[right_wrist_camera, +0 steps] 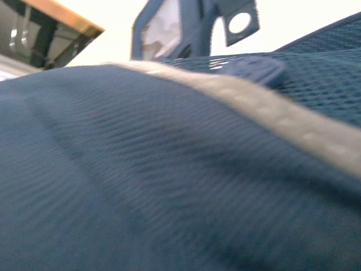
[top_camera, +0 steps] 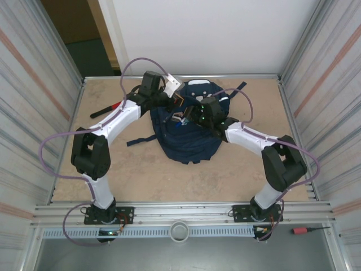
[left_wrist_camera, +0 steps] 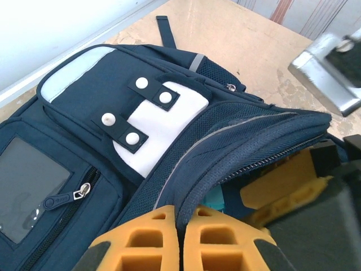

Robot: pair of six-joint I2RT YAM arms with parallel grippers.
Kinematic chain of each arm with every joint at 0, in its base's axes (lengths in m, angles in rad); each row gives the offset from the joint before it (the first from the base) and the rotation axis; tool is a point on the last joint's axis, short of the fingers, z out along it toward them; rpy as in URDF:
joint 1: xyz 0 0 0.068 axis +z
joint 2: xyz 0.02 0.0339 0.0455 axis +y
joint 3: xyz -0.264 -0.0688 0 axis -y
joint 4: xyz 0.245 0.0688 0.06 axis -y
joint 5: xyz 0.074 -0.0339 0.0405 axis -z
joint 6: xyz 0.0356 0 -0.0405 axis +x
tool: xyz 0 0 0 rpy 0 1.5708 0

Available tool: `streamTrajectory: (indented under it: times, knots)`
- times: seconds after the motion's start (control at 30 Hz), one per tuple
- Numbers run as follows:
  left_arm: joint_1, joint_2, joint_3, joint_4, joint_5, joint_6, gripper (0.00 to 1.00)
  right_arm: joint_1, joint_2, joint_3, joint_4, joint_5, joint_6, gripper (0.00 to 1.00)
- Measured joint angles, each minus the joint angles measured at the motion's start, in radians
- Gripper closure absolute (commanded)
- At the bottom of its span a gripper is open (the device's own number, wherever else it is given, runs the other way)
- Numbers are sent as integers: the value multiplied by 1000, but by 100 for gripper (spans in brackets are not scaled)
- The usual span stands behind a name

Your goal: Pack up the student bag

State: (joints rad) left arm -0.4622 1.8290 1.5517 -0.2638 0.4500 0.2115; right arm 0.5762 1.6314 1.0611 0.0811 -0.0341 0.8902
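The student bag point(top_camera: 189, 135), a navy backpack with white patches, lies in the middle of the table with its main zip open. My left gripper point(left_wrist_camera: 180, 213) is shut on the padded rim of the bag's opening point(left_wrist_camera: 237, 149) and holds that edge up. In the top external view the left gripper point(top_camera: 178, 101) is at the bag's far side. My right gripper point(top_camera: 193, 117) reaches into the opening, and its yellow fingers point(left_wrist_camera: 282, 183) show inside the bag. Blurred navy fabric point(right_wrist_camera: 169, 186) covers the right wrist view and hides its jaws. Something teal point(left_wrist_camera: 217, 199) lies inside the bag.
A red-handled tool point(top_camera: 110, 108) lies on the table at the far left. A small screwdriver point(top_camera: 307, 230) rests on the frame at the near right. Corrugated walls close in both sides. A loose bag strap point(top_camera: 140, 139) trails left.
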Motion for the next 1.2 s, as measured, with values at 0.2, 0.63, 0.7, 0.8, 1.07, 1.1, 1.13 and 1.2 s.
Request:
streamTrajectory:
  times: [0.2, 0.63, 0.7, 0.8, 1.07, 1.1, 1.13, 1.2]
  knots:
    - [0, 0, 0, 0, -2, -5, 100, -3, -166, -116, 35, -156, -72, 45]
    - [-76, -82, -241, 125, 1, -32, 59, -252, -416, -343, -140, -80, -114, 37]
    - [-108, -82, -259, 111, 14, -21, 50, -256, -363, -338, -138, -100, -121, 38]
    - [-125, -99, -290, 102, 38, -16, 42, -256, -284, -322, -137, -132, -141, 44]
    - [127, -245, -418, 212, 73, -265, 34, -310, -187, -293, -143, -152, -204, 72]
    - [156, -224, -401, 209, 66, -293, 35, -318, -177, -287, -143, -154, -213, 73]
    - [175, -193, -379, 203, 56, -317, 36, -328, -163, -277, -144, -157, -224, 76]
    - [181, -128, -338, 183, 50, -348, 38, -344, -133, -249, -158, -159, -248, 80]
